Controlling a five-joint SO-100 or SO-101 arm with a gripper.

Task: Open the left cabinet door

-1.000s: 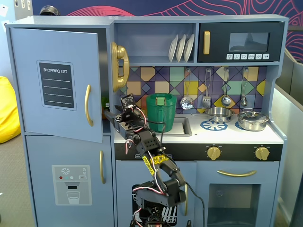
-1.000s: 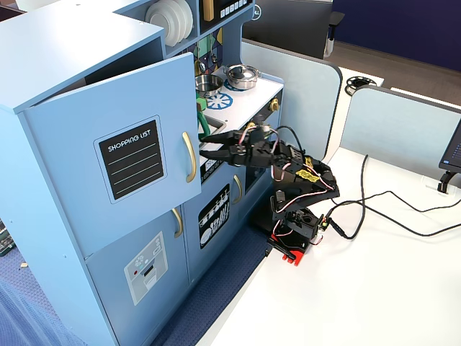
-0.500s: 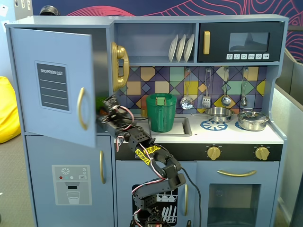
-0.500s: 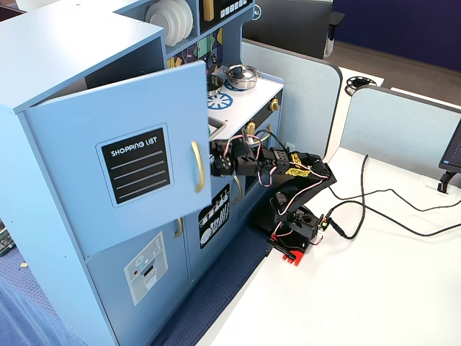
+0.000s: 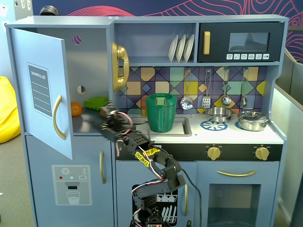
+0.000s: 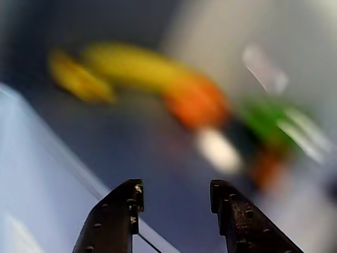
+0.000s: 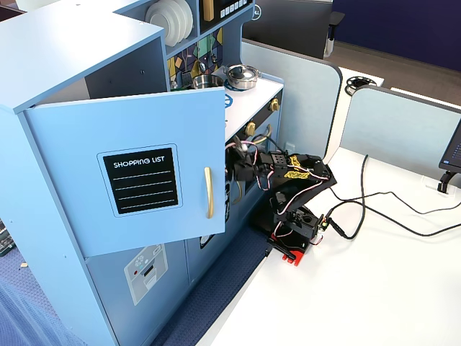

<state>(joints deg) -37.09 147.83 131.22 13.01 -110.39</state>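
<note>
The pale blue cabinet door with the black shopping-list panel (image 5: 40,90) stands swung wide open, its curved gold handle (image 5: 57,117) facing out. A fixed view shows the black two-finger gripper (image 5: 108,113) at the compartment mouth; the blurry wrist view shows its fingers (image 6: 113,221) spread, holding nothing, before an orange fruit (image 5: 76,109)

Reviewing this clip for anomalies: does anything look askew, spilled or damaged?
Nothing stands out. The left cabinet door simply stands swung open, the gripper is open and empty beside the compartment, and the green pitcher stands upright.
</note>
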